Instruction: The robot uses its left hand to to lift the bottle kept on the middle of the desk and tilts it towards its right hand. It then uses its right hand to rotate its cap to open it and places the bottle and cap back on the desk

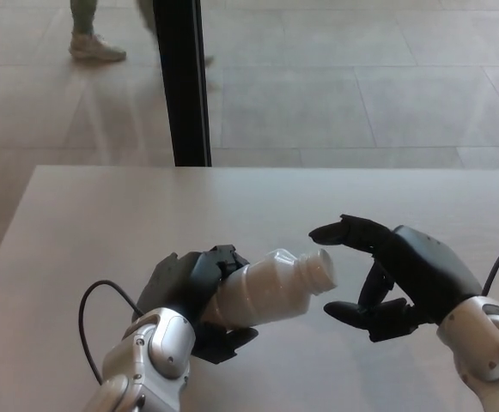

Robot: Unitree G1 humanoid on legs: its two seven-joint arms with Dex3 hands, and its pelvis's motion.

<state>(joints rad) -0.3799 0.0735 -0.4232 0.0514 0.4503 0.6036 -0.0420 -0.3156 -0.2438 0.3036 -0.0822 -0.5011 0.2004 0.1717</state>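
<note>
Soft, even daylight (faint shadows), sharp except for the blurred passer-by.

Bottle (270, 290): milky white, translucent, no label pattern visible. Left hand (193, 296): black fingers, silver-grey wrist casing behind, thin black cable looping beside it. Right hand (386, 273): glossy black, silver-grey wrist with small red spot. Desk (103, 223): pale beige, faint wood grain. Floor (343, 86): light grey-beige tiles, thin darker grout lines. Post (181, 81): black. Person's shoe (96, 49): off-white; trouser leg greenish.
</note>
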